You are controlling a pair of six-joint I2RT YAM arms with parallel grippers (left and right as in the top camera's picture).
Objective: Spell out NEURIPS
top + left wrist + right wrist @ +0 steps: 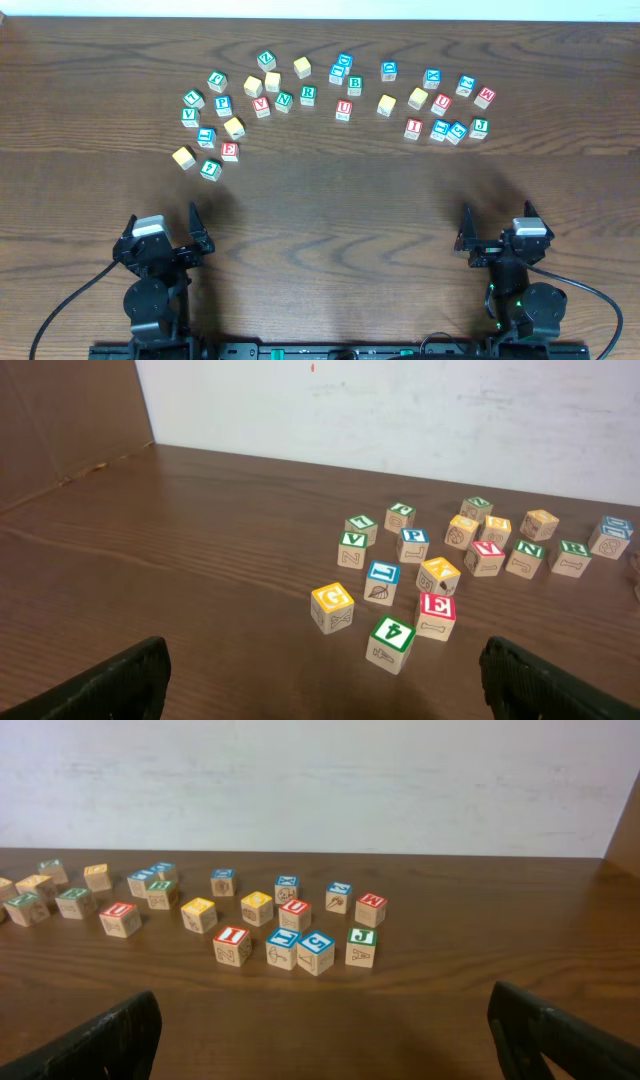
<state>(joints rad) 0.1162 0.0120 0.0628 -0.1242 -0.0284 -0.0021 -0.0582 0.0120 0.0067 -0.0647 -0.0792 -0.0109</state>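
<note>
Both my claws hang released, jaws wide, nothing in them. The left claw and right claw sit at the near edge of the tabletop, well apart from the blocks.

The letters I need lie scattered along the far arc, none lined up. E is nearest on the left, with P beyond it. N and R are side by side, U is mid-row, and I is on the right. I cannot pick out an S among the yellow tops.

My worry is crowding. N stands just beside its neighbours, so a wide jaw coming down could shove them or catch two.

These are small pale wooden cubes, crisp-edged, with painted tops. On smooth dark wood grain they will likely skid or twist if pinched off-centre, leaving a letter askew.
</note>
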